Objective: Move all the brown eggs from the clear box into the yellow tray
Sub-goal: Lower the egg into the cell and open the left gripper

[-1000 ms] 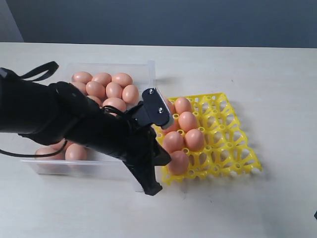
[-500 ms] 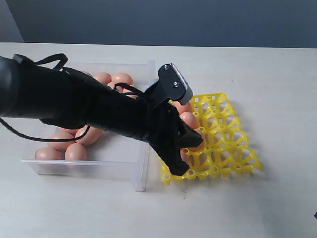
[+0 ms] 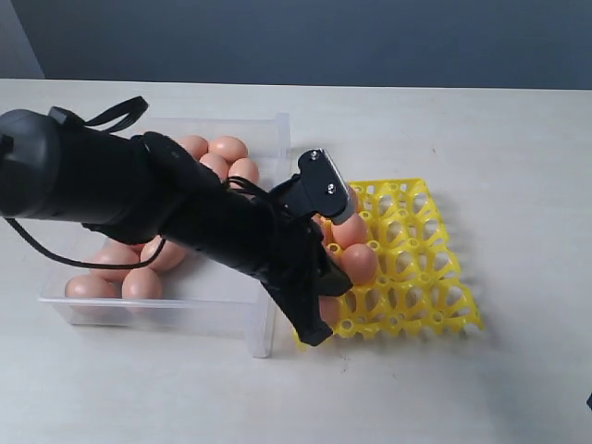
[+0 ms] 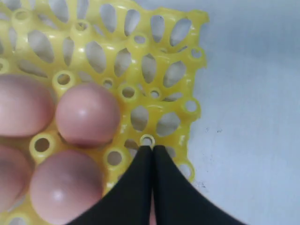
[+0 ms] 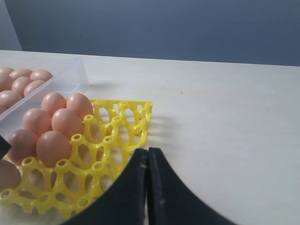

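**Mia:** What is far on the left?

**Ben:** The clear box (image 3: 139, 313). It sits on the table (image 3: 499, 129), to the left of the left end effector (image 3: 314, 333). The black arm (image 3: 139, 194) reaches over it.

**Mia:** Are there eggs in it?

**Ben:** Yes, lots of brown eggs (image 3: 227, 148). Some lie at the far end of the box and some at the near end. The arm hides the ones in the middle.

**Mia:** What is the left end effector doing?

**Ben:** Its two tips are pressed tight together, and there is nothing between them. They point down at the yellow tray (image 3: 421, 277), close to the tray's edge. I cannot tell if they touch it.

**Mia:** What is next to the tips?

**Ben:** More brown eggs sit in the tray's cups, just beside the tips on the box side. The cups on the other side of the tips are bare. Past the tray's edge there is only table.

**Mia:** Where is the tray from the box?

**Ben:** Just beside it, on the right.

**Mia:** And the right end effector (image 5: 147, 152)?

**Ben:** Its tips are squeezed together too, and it holds nothing. It hangs over the table. The tray lies in front of it. The bare cups are nearest to it, the eggs are farther off, and the box is past them.
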You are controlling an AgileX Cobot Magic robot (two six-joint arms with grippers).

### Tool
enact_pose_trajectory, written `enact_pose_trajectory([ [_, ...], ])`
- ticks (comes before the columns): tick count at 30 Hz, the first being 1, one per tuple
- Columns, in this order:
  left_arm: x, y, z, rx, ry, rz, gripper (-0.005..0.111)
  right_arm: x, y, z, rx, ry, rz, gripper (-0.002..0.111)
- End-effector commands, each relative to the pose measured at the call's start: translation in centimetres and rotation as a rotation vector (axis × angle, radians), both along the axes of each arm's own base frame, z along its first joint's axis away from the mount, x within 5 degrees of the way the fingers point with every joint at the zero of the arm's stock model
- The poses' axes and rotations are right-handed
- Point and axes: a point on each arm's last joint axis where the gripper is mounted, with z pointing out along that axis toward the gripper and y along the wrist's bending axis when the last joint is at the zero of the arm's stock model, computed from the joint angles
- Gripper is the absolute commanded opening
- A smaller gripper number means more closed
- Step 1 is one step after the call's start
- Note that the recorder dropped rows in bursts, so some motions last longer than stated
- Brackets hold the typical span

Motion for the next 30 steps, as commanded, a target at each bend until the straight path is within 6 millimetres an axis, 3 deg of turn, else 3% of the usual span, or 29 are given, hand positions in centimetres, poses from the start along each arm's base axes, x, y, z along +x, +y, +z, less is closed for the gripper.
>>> enact_pose_trajectory([
  [1,0.2,0.2,1.4,-0.004,-0.06,0.036,0.001,0.0,0.0,0.2,0.002,-0.015,0.001,0.001],
  [11,-1.7,2.1,2.7,0.174,0.035,-0.007,0.001,0.0,0.0,0.2,0.002,-0.015,0.001,0.001],
  [20,-1.5,1.7,0.1,0.21,0.13,-0.021,0.0,0.0,0.0,0.2,0.002,-0.015,0.001,0.001],
  [30,-1.2,1.4,-0.1,0.188,0.106,-0.007,0.0,0.0,0.0,0.2,0.002,-0.015,0.001,0.001],
])
